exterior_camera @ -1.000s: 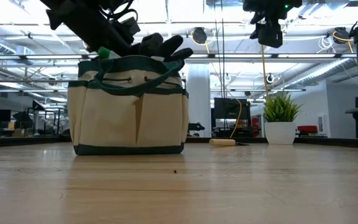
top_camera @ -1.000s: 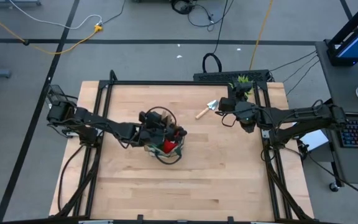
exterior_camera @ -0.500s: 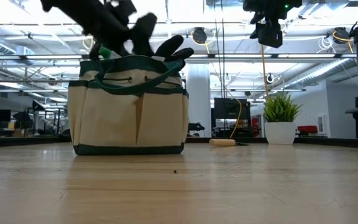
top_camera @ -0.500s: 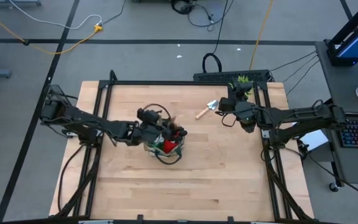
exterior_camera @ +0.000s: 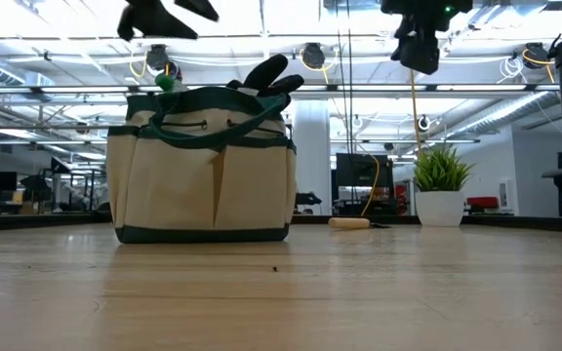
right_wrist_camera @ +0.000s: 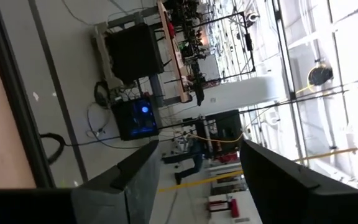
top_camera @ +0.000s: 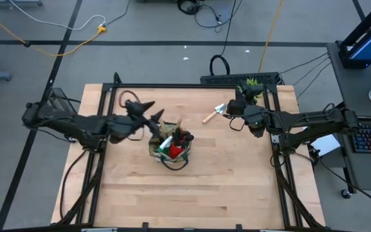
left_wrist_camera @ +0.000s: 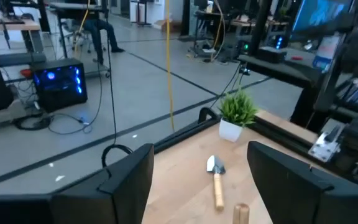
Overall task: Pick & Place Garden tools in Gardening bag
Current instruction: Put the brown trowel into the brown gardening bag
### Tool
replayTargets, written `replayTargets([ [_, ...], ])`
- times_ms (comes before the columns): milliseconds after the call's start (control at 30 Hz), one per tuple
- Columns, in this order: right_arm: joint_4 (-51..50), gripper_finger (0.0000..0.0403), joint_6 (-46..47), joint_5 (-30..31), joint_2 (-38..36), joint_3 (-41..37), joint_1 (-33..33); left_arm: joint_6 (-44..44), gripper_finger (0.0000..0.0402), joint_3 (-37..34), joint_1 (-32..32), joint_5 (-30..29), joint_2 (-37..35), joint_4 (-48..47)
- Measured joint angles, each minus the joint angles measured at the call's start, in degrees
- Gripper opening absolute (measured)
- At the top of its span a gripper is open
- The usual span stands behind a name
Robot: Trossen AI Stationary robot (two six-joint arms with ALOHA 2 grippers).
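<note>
The gardening bag [top_camera: 169, 149] [exterior_camera: 201, 166] stands upright on its base at mid-table. Out of its top stick a dark glove [exterior_camera: 266, 76], a red item [top_camera: 172, 151], a green-and-white item [exterior_camera: 167, 83] and a light wooden handle [top_camera: 177, 125]. My left gripper [top_camera: 151, 111] [exterior_camera: 171, 10] hangs open above the bag's far-left rim, holding nothing. A metal trowel with a wooden handle [top_camera: 212, 115] [left_wrist_camera: 216, 180] lies flat at the far right. My right gripper [top_camera: 232, 111] [exterior_camera: 420, 49] hovers open high above, just right of the trowel.
A small potted plant [top_camera: 250, 87] [exterior_camera: 440, 190] [left_wrist_camera: 236, 112] stands at the table's far right corner, behind the trowel. A black frame rail [top_camera: 192, 85] runs along the far edge. Bare wood [top_camera: 192, 193] stretches in front of the bag.
My left gripper has risen out of the bag's mouth and drawn back toward the table's far left, its fingers spread apart now. The wooden-handled tool stays in the bag. The bag has kept its place.
</note>
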Motion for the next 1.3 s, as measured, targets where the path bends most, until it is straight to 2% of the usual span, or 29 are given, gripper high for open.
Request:
replayTargets([
  [300,1.1,0.0212,7.5,-5.8,0.0,0.0,0.0,-8.0,0.0266,0.0,-1.3,1.3,-12.0,-15.2],
  [433,1.6,0.0212,7.7,-9.6,0.0,0.0,0.0,-10.7,0.0266,0.0,-2.1,1.3,-14.7,-22.4],
  [667,1.4,0.0212,13.8,-15.6,0.0,0.0,0.0,-10.0,0.0266,0.0,-3.5,1.2,-17.5,-27.9],
  [967,-2.4,0.0212,14.4,-35.5,0.8,0.0,-1.1,-10.5,0.0267,0.0,-6.6,0.7,-22.7,-33.8],
  [1300,-21.4,0.0212,27.7,-57.6,4.5,1.4,-9.8,-10.4,0.0266,0.0,-10.1,-0.9,-25.2,-36.8],
])
